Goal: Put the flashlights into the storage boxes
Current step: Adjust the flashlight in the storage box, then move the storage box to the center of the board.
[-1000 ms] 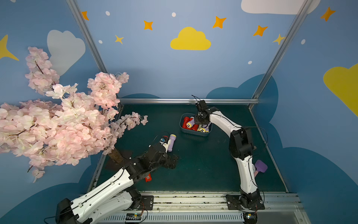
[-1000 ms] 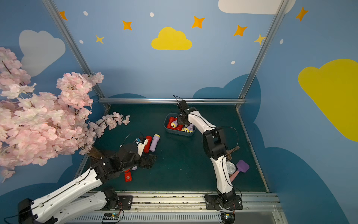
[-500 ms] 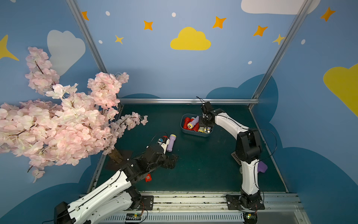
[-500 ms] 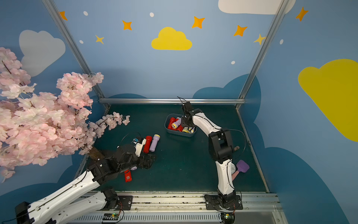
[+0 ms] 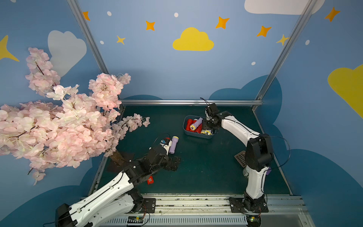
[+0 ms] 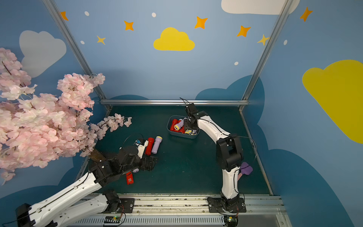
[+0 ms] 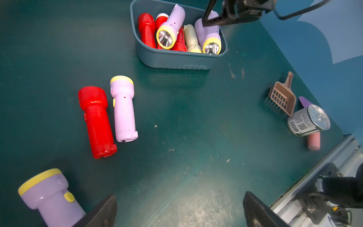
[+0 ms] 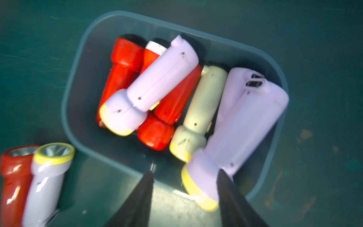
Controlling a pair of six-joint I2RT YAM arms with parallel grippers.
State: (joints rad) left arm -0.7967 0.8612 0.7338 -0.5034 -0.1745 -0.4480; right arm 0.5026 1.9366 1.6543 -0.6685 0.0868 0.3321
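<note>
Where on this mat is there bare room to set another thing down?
Widest bare patch: the mat between the lilac flashlight beside the red flashlight, the bin and the brown scoop. Also free: the strip between the blossom branch and the bin. Crowded: the bin, piled with flashlights, and the mat edge with scoop, tin can and pink cylinder.

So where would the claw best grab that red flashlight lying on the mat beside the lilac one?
Probably its slim handle, from straight above, squeezing across the barrel: the red flashlight lies flat, and the handle is narrower than the flared head. The lilac flashlight lies close alongside, so that gap is tight.
</note>
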